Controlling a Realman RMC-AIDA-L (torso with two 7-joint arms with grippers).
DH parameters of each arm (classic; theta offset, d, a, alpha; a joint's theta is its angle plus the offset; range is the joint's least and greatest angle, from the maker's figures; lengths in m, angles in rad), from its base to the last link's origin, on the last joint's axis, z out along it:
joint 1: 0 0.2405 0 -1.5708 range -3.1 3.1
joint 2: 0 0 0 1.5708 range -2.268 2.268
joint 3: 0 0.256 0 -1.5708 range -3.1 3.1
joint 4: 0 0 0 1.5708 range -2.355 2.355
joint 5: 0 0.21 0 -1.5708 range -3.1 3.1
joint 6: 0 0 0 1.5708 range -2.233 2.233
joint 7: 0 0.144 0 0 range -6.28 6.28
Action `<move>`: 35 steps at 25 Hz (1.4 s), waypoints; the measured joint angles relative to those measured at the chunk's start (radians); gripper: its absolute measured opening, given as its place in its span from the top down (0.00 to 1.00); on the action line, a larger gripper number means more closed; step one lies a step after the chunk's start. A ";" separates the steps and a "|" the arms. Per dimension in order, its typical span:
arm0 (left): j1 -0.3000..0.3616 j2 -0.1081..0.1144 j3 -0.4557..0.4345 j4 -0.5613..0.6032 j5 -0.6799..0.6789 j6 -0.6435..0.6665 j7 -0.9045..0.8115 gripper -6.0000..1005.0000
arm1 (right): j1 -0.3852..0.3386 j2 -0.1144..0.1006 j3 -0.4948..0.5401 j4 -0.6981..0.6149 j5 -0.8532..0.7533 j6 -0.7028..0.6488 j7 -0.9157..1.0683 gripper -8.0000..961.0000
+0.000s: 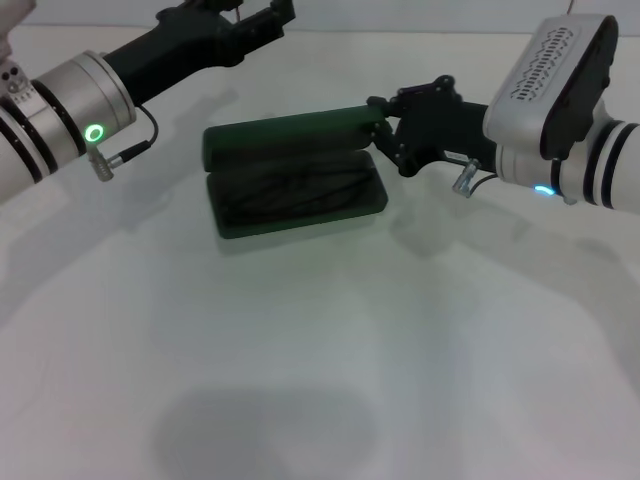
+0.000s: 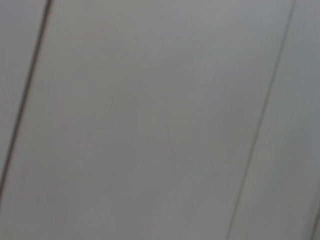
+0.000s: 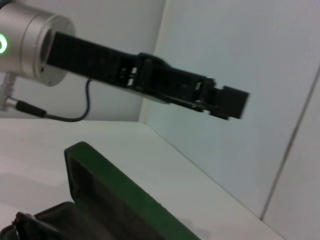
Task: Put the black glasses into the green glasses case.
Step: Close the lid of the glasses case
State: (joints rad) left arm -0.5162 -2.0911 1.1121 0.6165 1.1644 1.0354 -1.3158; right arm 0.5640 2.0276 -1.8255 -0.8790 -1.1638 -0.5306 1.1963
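Now right end effector (image 1: 383,135) touches green glasses case (image 1: 290,180) lid.

White table (image 1: 330,350): plain matte surface filling the head view, bearing soft grey shadows near its front edge. Pale wall (image 3: 240,60): smooth panels behind the table, meeting at a vertical corner, with thin dark seam lines (image 2: 260,130) running diagonally across the left wrist view.

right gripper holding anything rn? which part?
Right gripper is at the lid's right end of the open green glasses case; a firm grip cannot be told. Left gripper holds nothing.
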 joint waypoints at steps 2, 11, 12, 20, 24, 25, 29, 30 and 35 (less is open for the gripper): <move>0.000 -0.001 0.000 -0.004 -0.012 -0.016 0.004 0.21 | 0.002 0.001 -0.002 0.014 0.001 0.029 0.011 0.83; -0.007 0.011 0.008 -0.005 -0.022 -0.022 -0.036 0.22 | 0.004 0.000 -0.003 0.028 0.020 0.053 0.063 0.78; -0.008 0.016 0.009 -0.002 -0.011 -0.020 -0.044 0.22 | 0.003 0.000 0.008 0.030 0.030 0.026 0.063 0.78; -0.012 0.025 0.010 0.042 0.107 -0.016 -0.144 0.21 | -0.018 -0.008 0.093 0.055 0.052 -0.124 0.070 0.72; -0.031 0.026 0.004 0.053 0.190 -0.017 -0.204 0.21 | -0.020 -0.010 0.197 0.110 0.047 -0.249 0.073 0.64; -0.033 0.024 0.004 0.054 0.193 -0.018 -0.201 0.21 | -0.013 -0.011 0.214 0.136 0.046 -0.266 0.073 0.63; -0.031 0.013 0.003 0.060 0.190 -0.017 -0.181 0.21 | -0.007 -0.014 0.225 0.174 0.045 -0.274 0.067 0.61; -0.031 0.013 0.003 0.060 0.190 -0.017 -0.180 0.21 | -0.007 -0.014 0.225 0.184 0.044 -0.274 0.067 0.61; -0.029 0.010 0.004 0.060 0.192 -0.017 -0.180 0.21 | -0.011 -0.015 0.229 0.205 0.034 -0.283 0.065 0.58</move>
State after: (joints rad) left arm -0.5450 -2.0815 1.1164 0.6769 1.3562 1.0187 -1.4956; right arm 0.5531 2.0125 -1.5970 -0.6744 -1.1301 -0.8133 1.2613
